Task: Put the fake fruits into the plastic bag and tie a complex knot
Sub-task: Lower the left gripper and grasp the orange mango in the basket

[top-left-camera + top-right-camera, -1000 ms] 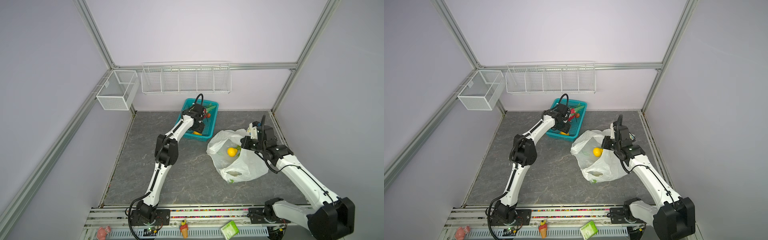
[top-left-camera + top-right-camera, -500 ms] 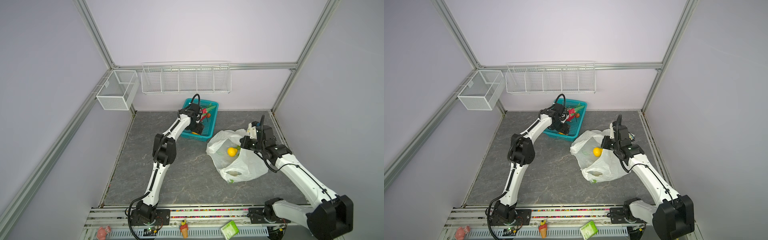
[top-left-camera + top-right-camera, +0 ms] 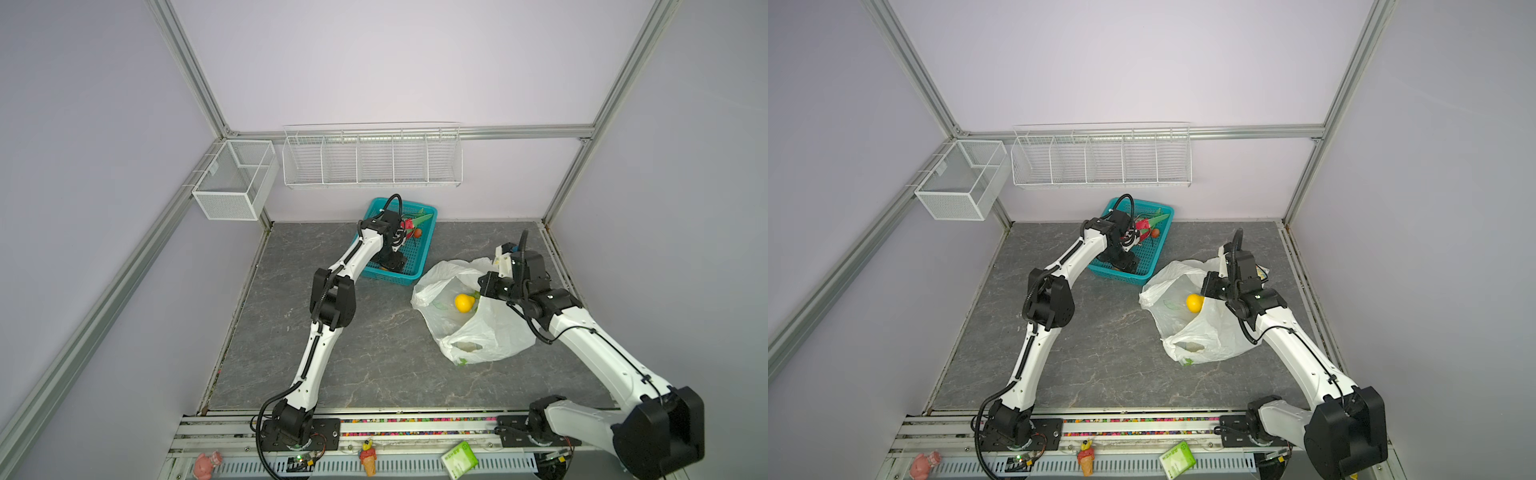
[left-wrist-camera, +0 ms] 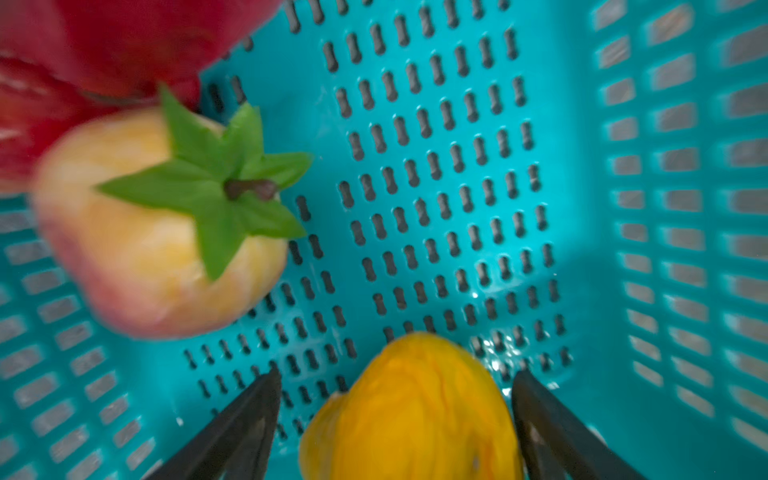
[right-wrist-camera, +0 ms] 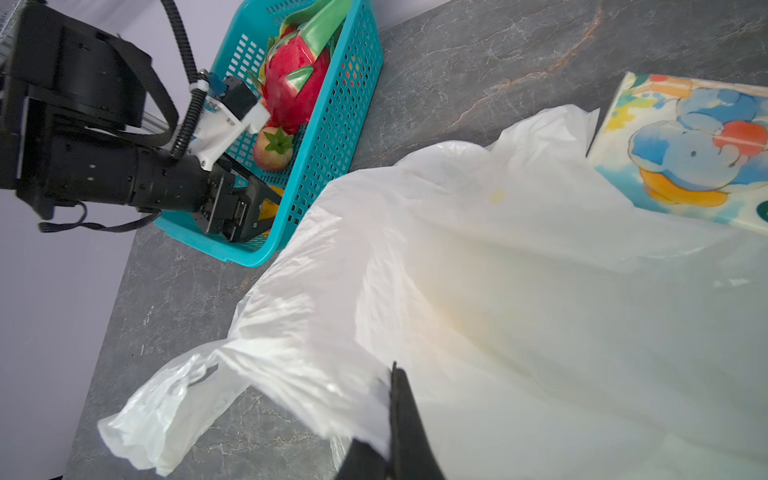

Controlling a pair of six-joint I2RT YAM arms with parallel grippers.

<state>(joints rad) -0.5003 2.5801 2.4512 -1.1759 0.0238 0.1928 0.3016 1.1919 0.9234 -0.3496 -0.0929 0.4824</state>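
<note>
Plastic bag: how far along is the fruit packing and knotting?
Done: one yellow fruit lies in the bag. In hand: right pincer pinches the bag's rim; open left pincer straddles an orange-yellow fruit in the basket. Left: that fruit, the dragon fruit, the peach, then the knot.

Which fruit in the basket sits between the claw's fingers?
The plain yellow-orange fruit, inside the open left gripper; the leaf-topped fruit and dragon fruit lie aside.

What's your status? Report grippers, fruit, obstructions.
Left gripper open, straddling orange-yellow fruit in teal basket, not gripped. Right gripper shut on plastic bag rim, holding mouth open. One lemon bagged; dragon fruit, pale green-capped fruit in basket. Nothing blocking.
</note>
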